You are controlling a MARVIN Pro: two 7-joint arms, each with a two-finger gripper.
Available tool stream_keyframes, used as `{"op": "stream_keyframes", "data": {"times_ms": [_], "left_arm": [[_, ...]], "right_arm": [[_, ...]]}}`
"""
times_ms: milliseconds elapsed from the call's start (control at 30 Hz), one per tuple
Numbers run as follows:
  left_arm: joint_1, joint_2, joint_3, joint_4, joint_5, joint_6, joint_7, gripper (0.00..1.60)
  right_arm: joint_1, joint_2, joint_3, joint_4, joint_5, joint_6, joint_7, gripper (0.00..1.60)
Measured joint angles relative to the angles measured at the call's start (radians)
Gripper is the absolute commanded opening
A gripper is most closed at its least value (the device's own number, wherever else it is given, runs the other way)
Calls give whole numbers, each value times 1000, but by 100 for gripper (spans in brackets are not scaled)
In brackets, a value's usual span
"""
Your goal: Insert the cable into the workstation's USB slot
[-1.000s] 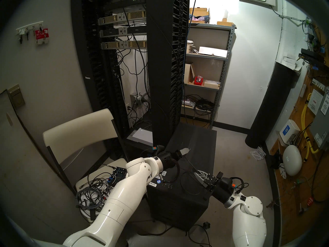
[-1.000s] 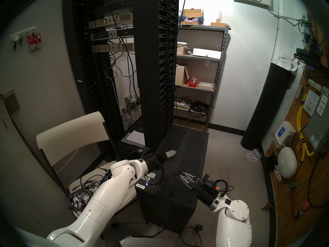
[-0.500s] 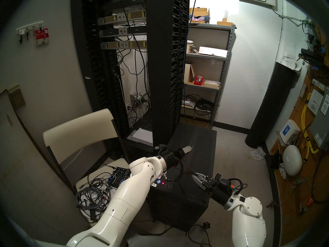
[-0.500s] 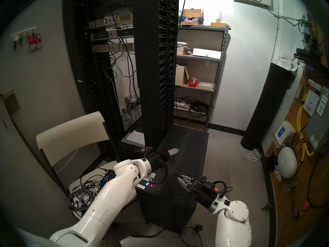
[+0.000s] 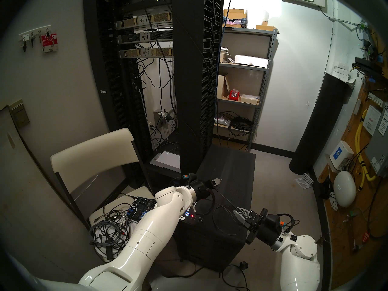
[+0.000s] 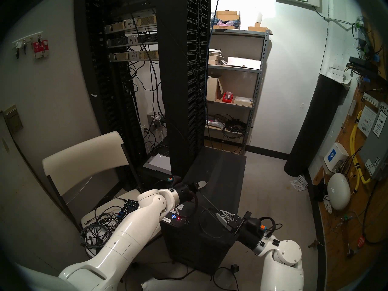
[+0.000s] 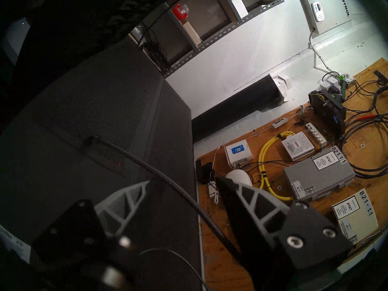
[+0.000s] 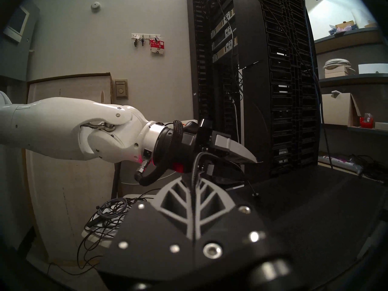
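You are in a cramped server room, with a tall black server rack (image 5: 197, 78) at the back and a cream folding chair (image 5: 92, 152) to the left. The chair carries a small audio mixer (image 5: 142, 206) and a tangle of cords.

The workstation (image 5: 210, 244) stands on the floor in front of the rack, and its flat mesh top is the surface both arms work over. Its red light (image 5: 192, 216) glows near the front edge, and the two USB ports (image 5: 201, 219) are just beside it with nothing in them.

Your right end effector (image 8: 192, 183) is closed, pinching the cable (image 7: 144, 164) between its fingers (image 8: 176, 198). From there the wire runs across the top, and its plug (image 7: 92, 139) lies on the mesh, well back from the ports. A slack loop rests on the surface near the right arm.

Your left end effector (image 7: 182, 181) hovers over the top with its fingers apart. The cable passes between them, ungripped.
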Motion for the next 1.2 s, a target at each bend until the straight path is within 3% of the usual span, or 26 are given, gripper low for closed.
{"op": "stream_keyframes", "data": {"times_ms": [267, 300, 333, 367, 667, 700, 867, 900, 933, 1200], "left_arm": [[-22, 0, -4, 25, 20, -18, -5, 46], [-25, 0, -5, 26, 24, -20, -7, 38], [-28, 0, -7, 26, 28, -23, -10, 7], [-29, 0, -7, 27, 29, -25, -13, 0], [-16, 20, 28, -14, 74, -72, -80, 0], [-6, 28, 37, -29, 88, -88, -90, 0], [44, 56, 46, -83, 115, -154, -127, 0], [55, 62, 46, -93, 119, -166, -134, 0], [68, 70, 44, -104, 122, -180, -143, 0], [149, 116, 22, -157, 148, -276, -185, 0]], "right_arm": [[-15, 6, 7, -13, -5, 18, 12, 0], [-18, 7, 8, -14, -6, 20, 13, 0], [-21, 8, 11, -17, -8, 24, 14, 0], [-23, 8, 12, -19, -9, 25, 14, 0], [-16, 9, 15, -18, -18, 29, 9, 0], [-10, 9, 15, -14, -20, 28, 4, 33], [13, 10, 8, 10, -28, 27, -14, 82], [17, 10, 6, 15, -29, 28, -17, 122], [23, 10, 5, 21, -31, 31, -21, 136], [58, 17, 2, 49, -22, 102, -30, 144]]}}
